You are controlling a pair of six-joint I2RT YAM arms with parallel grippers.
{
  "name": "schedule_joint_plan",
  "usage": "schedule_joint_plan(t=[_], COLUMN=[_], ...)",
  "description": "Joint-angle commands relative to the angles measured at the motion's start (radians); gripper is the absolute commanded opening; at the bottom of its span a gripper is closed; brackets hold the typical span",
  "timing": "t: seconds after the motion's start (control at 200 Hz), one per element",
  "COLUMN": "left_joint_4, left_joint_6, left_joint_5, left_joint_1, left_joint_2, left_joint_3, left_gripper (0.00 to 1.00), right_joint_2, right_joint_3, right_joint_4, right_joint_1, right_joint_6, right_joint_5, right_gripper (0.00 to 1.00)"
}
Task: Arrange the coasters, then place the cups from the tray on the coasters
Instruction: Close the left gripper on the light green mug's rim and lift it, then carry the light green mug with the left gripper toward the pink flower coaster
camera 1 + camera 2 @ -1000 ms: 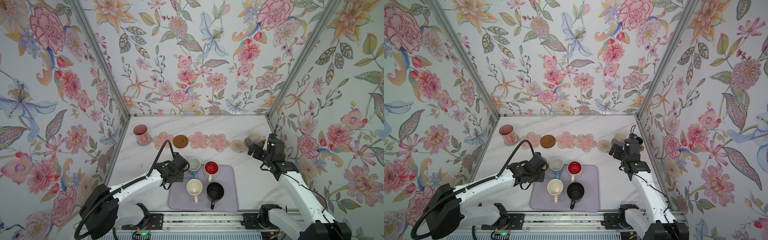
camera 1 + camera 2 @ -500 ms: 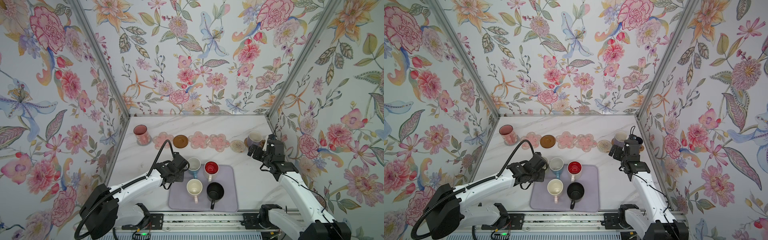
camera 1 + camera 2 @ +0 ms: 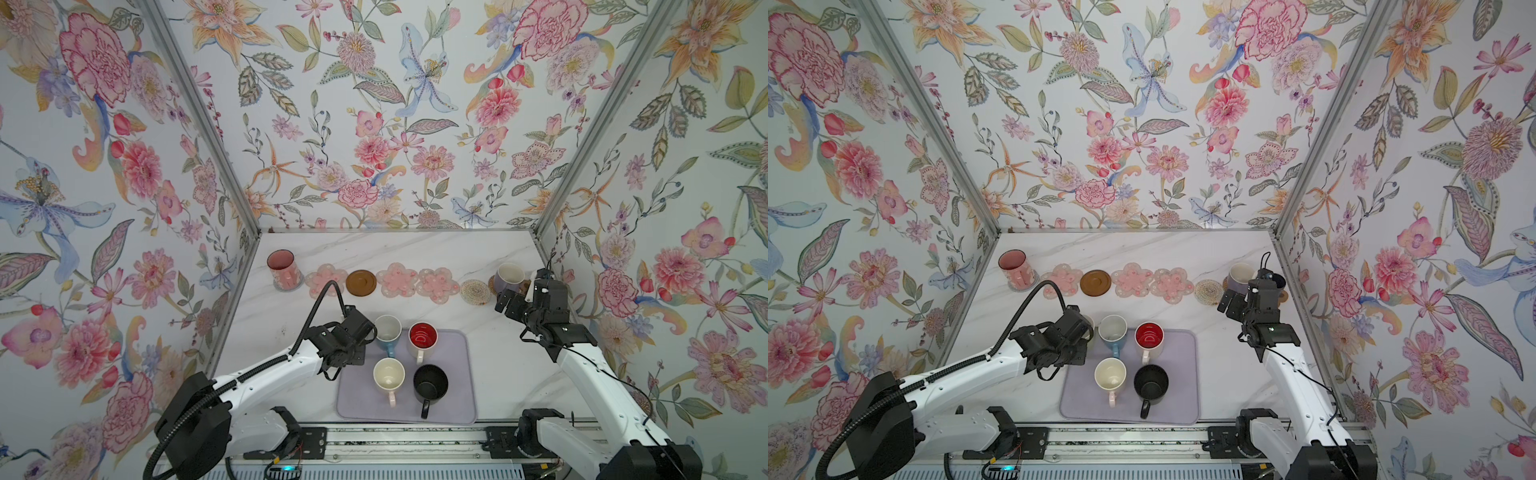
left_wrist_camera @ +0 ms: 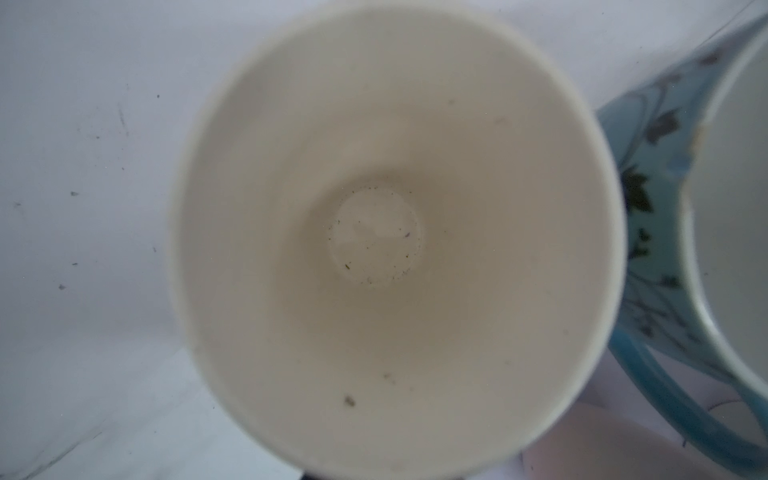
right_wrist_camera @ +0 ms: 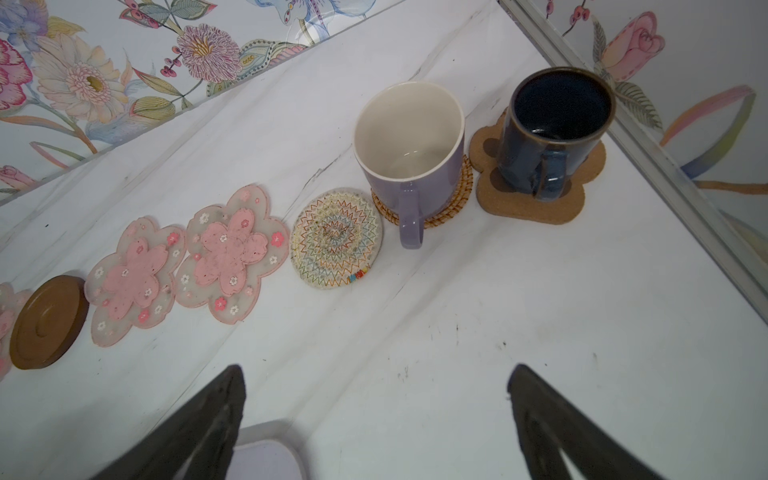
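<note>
Now my left pincer (image 3: 367,329) has just closed, apparently on the handle of the pale-lined cup (image 4: 395,232) beside the blue cup (image 3: 387,330) at the tray's (image 3: 457,401) far-left corner, ready for lifting, while my right pincer (image 5: 374,374) gapes wide.

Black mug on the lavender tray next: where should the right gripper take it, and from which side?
Likely grip the black mug by its right rim wall, from above, one finger inside. It stands upright on the lavender tray, bare to its right; the cream mug crowds its left and its handle points to the near edge.
</note>
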Motion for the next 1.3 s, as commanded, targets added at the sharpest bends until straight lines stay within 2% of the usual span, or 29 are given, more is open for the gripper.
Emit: schedule_joint_plan(t=[0.0,0.225,0.475,0.866,1.096,1.291], left_joint_4=[-0.013,-0.048,-0.03,0.087,0.131,0.142], left_joint_6=[-0.014,0.014,0.133,0.324,0.368,0.382], left_joint_5=[-0.052,-0.068,-0.04,0.004,0.055,0.073], left_joint_1=[0.012,0.063,0.203,0.43,0.523,0.56], left_joint_2=[-0.075,-0.142,-0.128,0.117,0.261,0.382], left_joint_3=[0.007,0.021,0.099,0.308,0.431,0.519], left_gripper=[0.0,0.0,0.0,0.0,0.0,0.0], right_joint_2=[-0.014,-0.017,-0.045,-0.057,-0.056,-0.056], right_joint_3=[-0.008,0.003,-0.001,-0.003,0.0,-0.004], right_joint_4=[0.015,-0.017,-0.019,-0.024,-0.023,-0.022], right_joint_1=[0.008,0.007,0.009,0.007,0.007,0.006], right_joint_6=[0.013,-0.014,-0.011,-0.014,-0.016,-0.016], right_joint_5=[-0.011,-0.011,-0.011,-0.014,-0.018,-0.018], right_gripper=[0.99,0.99,0.99,0.99,0.99,0.99])
